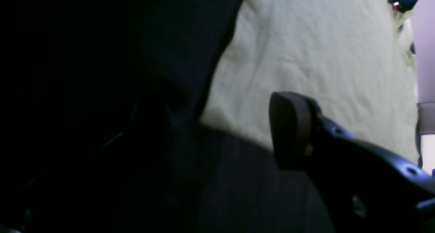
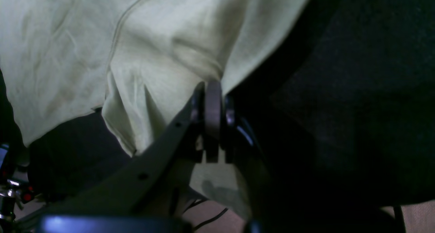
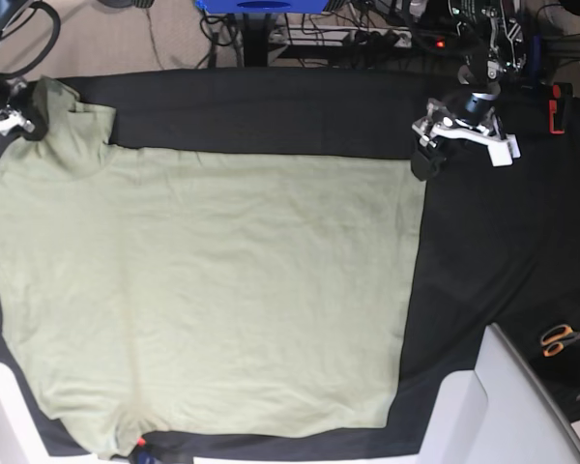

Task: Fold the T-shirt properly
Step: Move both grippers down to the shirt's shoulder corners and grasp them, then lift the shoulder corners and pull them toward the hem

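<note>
T-shirt (image 3: 213, 290) of pale sage-green cotton, lying spread flat over black-clothed counter (image 3: 483, 261); looking soft, light, limp, liable to sag. Right pincer (image 2: 213, 90) clenching sleeve fabric; left pincer (image 3: 423, 162) hanging released beside hem corner, likely the next hold.

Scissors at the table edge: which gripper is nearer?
Left. The left gripper hangs at the T-shirt's hem corner, same side as the scissors; the right gripper pinches the far sleeve.

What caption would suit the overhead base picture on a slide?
T-shirt spread on black table cloth; right gripper pinches a sleeve, left gripper open beside the hem.
</note>
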`<state>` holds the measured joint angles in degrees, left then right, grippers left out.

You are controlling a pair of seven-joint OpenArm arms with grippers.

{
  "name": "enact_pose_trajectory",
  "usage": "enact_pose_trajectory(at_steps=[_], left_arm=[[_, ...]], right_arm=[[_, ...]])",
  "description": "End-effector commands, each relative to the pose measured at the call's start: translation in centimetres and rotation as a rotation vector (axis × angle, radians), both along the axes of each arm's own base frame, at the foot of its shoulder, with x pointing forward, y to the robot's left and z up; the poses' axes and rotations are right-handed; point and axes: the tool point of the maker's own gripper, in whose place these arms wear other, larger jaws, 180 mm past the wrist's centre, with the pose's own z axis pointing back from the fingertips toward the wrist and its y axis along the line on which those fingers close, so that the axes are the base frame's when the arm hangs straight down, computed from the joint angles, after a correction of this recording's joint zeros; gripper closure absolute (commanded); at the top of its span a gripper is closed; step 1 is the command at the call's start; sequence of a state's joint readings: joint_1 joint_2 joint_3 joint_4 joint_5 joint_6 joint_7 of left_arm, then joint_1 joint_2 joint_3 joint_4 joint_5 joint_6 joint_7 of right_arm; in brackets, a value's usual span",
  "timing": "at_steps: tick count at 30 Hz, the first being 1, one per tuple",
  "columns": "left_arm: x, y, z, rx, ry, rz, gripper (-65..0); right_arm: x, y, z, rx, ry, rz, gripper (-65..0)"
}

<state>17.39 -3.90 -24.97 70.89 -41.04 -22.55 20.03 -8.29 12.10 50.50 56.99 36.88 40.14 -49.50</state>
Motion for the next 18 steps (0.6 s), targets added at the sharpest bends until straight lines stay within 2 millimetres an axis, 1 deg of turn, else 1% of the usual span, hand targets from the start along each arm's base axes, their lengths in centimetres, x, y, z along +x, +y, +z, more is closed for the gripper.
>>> enact_pose_trajectory(at_steps=[1,4,8,11,12,13,15,17,18], left_arm=[[-0.6,-1.7,-1.3,-0.016,0.065,-0.054,-47.2],[0.1,-3.2,-1.6,-0.034,0.068,-0.091,-47.2],[0.3,-4.3,-2.2,-0.062,0.076,-0.089,-47.1],[0.6,-4.6,-2.3,-0.071,0.077,-0.088,-46.9],[0.6,-4.7,-2.4,-0.075,0.078,-0.087,-45.7],[0.5,-4.9,-2.5,-0.078,0.079,-0.086,-42.9],[0.6,-4.9,-2.5,-0.080,0.079,-0.085,-33.9],[1.3,-5.0,-2.2,-0.081,0.067,-0.087,-20.2],[1.2,-5.0,-2.5,-0.084,0.074,-0.085,-13.3]], right_arm=[[-0.3,-0.9,0.2,-0.028,0.019,0.014,-0.5],[-0.3,-1.0,0.3,-0.029,0.021,0.015,-0.5],[-0.4,-1.0,0.2,-0.029,0.022,0.015,-0.5],[-0.6,-1.0,0.2,-0.030,0.026,0.015,-0.5],[-0.8,-0.9,0.1,-0.029,0.031,0.017,-0.5],[-0.9,-0.9,0.1,-0.029,0.033,0.017,-0.5],[-1.0,-0.9,0.0,-0.029,0.034,0.017,-0.5],[-1.0,-0.9,0.0,-0.029,0.036,0.017,-0.5],[-1.0,-0.9,0.0,-0.029,0.036,0.017,-0.5]])
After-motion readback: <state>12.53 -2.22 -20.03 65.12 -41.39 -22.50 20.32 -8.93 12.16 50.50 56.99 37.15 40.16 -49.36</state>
